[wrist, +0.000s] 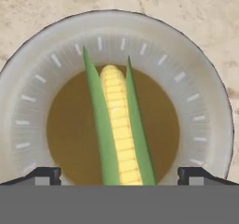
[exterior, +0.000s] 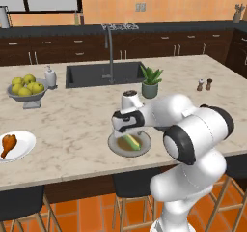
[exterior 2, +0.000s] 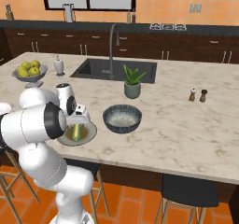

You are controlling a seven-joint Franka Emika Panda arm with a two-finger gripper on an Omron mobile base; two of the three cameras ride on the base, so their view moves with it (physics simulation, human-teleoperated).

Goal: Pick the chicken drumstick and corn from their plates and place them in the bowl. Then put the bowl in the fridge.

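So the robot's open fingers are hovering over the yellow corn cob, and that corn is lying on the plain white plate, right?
Not quite. The yellow corn cob with green husk lies on the grey-rimmed plate with a brownish centre, as the hand view shows. The plain white plate holds the orange-brown chicken drumstick. The fingers are indeed open over the corn.

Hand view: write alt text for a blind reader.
A yellow corn cob with green husk lies on the brown centre of a grey-rimmed plate on a marble counter. The open gripper hangs directly above, one dark fingertip on each side of the cob.
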